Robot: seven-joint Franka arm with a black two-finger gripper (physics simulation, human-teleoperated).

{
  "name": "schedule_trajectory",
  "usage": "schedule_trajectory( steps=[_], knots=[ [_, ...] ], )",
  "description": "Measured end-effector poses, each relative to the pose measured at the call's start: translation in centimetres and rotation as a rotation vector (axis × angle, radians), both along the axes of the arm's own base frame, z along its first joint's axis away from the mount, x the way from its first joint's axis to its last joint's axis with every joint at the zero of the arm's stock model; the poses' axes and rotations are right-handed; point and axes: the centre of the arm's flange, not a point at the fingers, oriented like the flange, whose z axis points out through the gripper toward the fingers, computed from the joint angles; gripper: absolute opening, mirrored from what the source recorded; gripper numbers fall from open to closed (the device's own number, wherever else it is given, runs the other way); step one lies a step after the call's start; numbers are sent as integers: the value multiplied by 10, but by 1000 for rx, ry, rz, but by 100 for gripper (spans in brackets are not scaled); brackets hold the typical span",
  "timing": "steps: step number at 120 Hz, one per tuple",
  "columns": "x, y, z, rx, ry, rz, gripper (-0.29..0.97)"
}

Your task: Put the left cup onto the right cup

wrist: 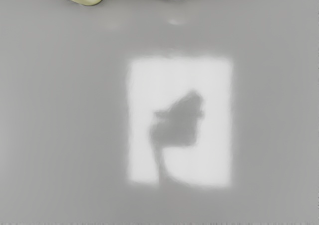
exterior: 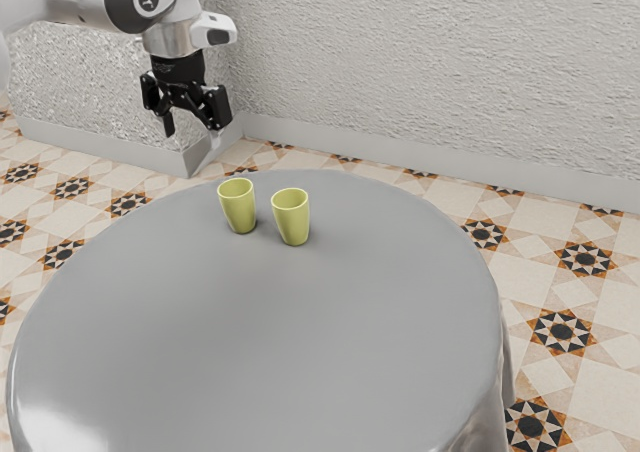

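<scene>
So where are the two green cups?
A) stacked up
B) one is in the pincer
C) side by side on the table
C: the left cup and right cup stand apart on the table, and the pincer hangs open and empty.

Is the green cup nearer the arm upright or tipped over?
Upright: the left cup stands on its base, open mouth facing up.
</scene>
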Motion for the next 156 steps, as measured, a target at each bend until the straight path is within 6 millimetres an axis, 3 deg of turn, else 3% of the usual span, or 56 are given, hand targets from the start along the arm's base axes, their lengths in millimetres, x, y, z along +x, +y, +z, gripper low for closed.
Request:
schedule_trajectory(
  steps=[25, 33, 55, 93, 110, 156],
  knots=[
    [4, -4, 2, 1, -3, -2, 68],
    [10, -7, -7, 6, 8, -3, 68],
    [40, -8, -40, 28, 42, 4, 68],
    [89, -16, -51, 55, -6, -1, 68],
    [110, -10, -61, 12, -13, 0, 68],
    [134, -9, -86, -7, -1, -2, 68]
  ],
)
